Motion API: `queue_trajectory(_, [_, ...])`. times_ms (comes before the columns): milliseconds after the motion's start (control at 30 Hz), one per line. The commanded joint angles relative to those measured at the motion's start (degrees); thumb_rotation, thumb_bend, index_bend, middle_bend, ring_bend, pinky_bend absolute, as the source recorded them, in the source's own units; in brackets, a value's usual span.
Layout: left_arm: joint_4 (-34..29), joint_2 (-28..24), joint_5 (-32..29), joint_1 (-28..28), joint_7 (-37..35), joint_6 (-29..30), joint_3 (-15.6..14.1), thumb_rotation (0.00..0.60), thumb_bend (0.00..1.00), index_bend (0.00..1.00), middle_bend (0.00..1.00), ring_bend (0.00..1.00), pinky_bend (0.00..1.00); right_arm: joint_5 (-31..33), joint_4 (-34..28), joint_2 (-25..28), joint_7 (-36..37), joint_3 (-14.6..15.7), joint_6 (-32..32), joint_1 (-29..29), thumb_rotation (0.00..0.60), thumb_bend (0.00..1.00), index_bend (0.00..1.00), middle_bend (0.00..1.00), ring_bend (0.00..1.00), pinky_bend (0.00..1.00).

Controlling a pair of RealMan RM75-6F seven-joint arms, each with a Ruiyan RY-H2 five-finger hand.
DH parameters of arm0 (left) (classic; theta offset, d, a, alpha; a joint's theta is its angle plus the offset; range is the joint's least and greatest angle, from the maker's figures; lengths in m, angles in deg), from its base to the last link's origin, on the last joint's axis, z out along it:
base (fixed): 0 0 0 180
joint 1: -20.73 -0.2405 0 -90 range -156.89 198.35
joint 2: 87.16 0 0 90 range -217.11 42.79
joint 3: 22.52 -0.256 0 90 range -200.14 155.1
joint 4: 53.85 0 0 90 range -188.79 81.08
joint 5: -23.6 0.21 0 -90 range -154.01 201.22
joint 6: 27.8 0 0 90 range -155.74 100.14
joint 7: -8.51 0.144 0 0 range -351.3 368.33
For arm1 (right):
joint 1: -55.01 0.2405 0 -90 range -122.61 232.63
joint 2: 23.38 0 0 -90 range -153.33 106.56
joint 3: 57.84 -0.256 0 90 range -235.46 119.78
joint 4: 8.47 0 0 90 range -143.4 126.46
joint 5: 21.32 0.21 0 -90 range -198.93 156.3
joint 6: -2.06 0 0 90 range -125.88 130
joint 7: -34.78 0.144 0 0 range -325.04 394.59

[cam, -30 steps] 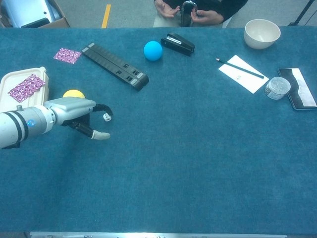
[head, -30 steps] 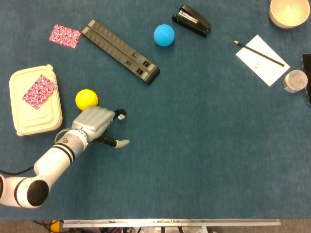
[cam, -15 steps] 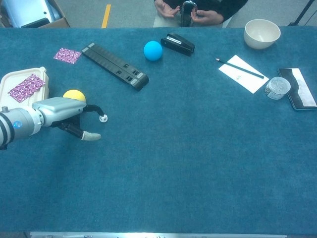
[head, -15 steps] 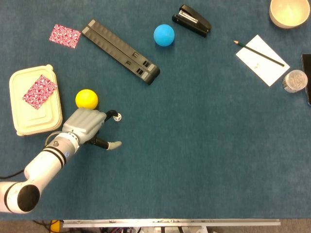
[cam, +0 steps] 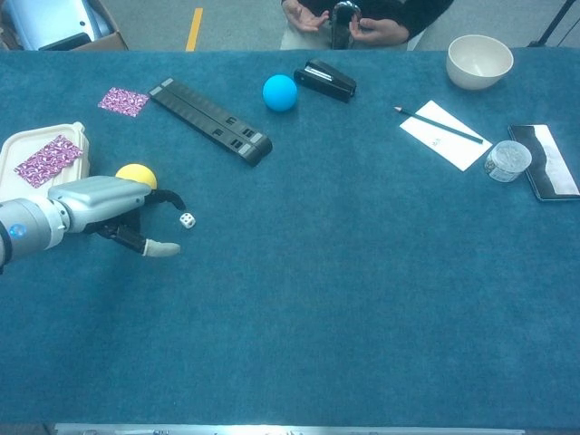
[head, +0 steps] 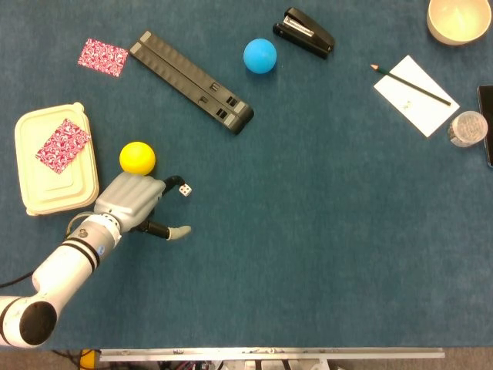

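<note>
Near the left edge, the left hand (head: 131,202) is positioned beside the white die (head: 185,190), fingers spread, nothing held; the yellow ball (head: 137,157) is located just beyond

The die (head: 185,190) is tiny but shows dark pips, and the bowl (head: 457,20) above the notepaper (head: 416,95) gets cropped.

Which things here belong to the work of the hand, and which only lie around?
In the work: left hand, open; small white die on the cloth just beyond its fingertips.

Lying about: yellow ball, lunch box, power strip, blue ball, stapler, bowl, pencil on paper.
</note>
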Motion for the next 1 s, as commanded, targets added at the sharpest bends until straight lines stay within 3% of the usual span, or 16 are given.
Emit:
queue_trajectory(33, [0.15,0.16,0.11,0.12,0.20,-0.24,0.21,0.217,0.18,0.15,1.00,0.98,1.00,0.08,0.04,0.02,0.06,-0.01,0.03,-0.05,0.600,0.29,0.25,0.21,0.06,0.06])
queue_trajectory(300, [0.81,0.76,1.21,-0.32,-0.19,0.16,1.03,0.219,0.18,0.15,1.00,0.96,1.00,0.28,0.26,0.04,0.26,-0.08,0.00,-0.11,0.600,0.29,0.25,0.21,0.06,0.06])
queue_trajectory(400, [0.85,0.61,3.72,-1.62,-1.70,2.13,1.92,0.218,0.18,0.14,0.99,0.90,0.97,0.24,0.24,0.08,0.28,-0.15,0.06,-0.09,0.600,0.29,0.25,0.21,0.06,0.06])
queue_trajectory(567, [-0.19,-1.50,8.88,-4.32,-4.40,5.99,2.86,0.220,0.18,0.09,0.78,0.67,0.87,0.33,0.27,0.22,0.30,-0.35,0.10,-0.03,0.600,0.29,0.25,0.21,0.06,0.06])
queue_trajectory(700, [-0.99,-3.45,14.01,-7.65,-8.00,10.99,3.86,0.226,0.18,0.09,0.63,0.55,0.84,0.48,0.21,0.36,0.26,-0.50,0.21,-0.05,0.600,0.29,0.25,0.21,0.06,0.06])
queue_trajectory(767, [-0.55,-3.99,17.70,-9.91,-10.41,14.47,4.27,0.244,0.18,0.09,0.54,0.49,0.76,0.61,0.17,0.42,0.28,-0.61,0.26,-0.06,0.600,0.29,0.25,0.21,0.06,0.06])
queue_trajectory(1000, [3.70,-4.31,28.67,-18.13,-18.75,27.24,4.96,0.320,0.18,0.09,0.43,0.38,0.51,0.83,0.09,0.62,0.31,-0.69,0.53,-0.27,0.600,0.29,0.25,0.21,0.06,0.06])
